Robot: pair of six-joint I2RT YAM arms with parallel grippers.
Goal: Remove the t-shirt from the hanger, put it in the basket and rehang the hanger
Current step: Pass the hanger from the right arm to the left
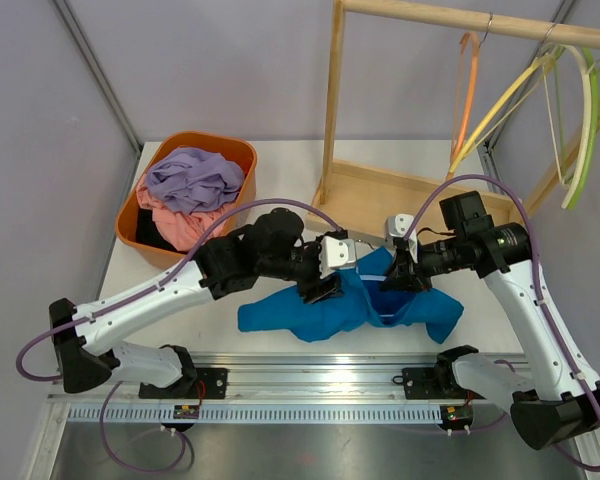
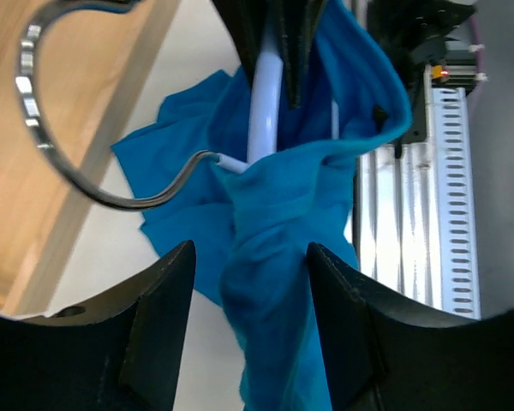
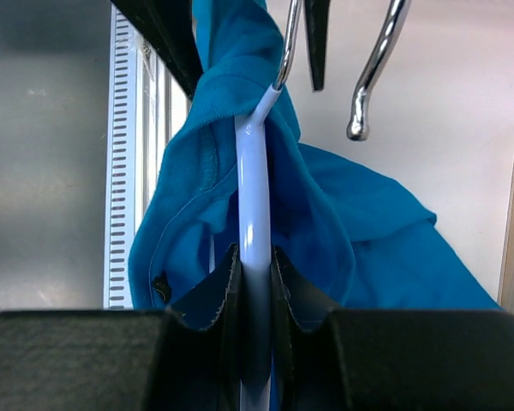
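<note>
The blue t-shirt (image 1: 350, 305) hangs bunched above the table between both arms, still draped over the pale hanger (image 3: 255, 205). My right gripper (image 1: 398, 275) is shut on the hanger's bar (image 3: 255, 257), with shirt fabric (image 3: 368, 231) hanging on both sides. The hanger's metal hook (image 2: 60, 163) curves out to the left in the left wrist view. My left gripper (image 1: 325, 285) straddles a twisted fold of the shirt (image 2: 274, 231). Its jaws (image 2: 250, 253) stand apart; the cloth touches the right finger and a gap shows at the left one.
An orange basket (image 1: 235, 150) with purple and pink clothes sits at the back left. A wooden rack (image 1: 332, 100) stands at the back right, with orange (image 1: 467, 90) and green hangers (image 1: 580, 120) on its rail. A metal rail (image 1: 310, 365) runs along the near edge.
</note>
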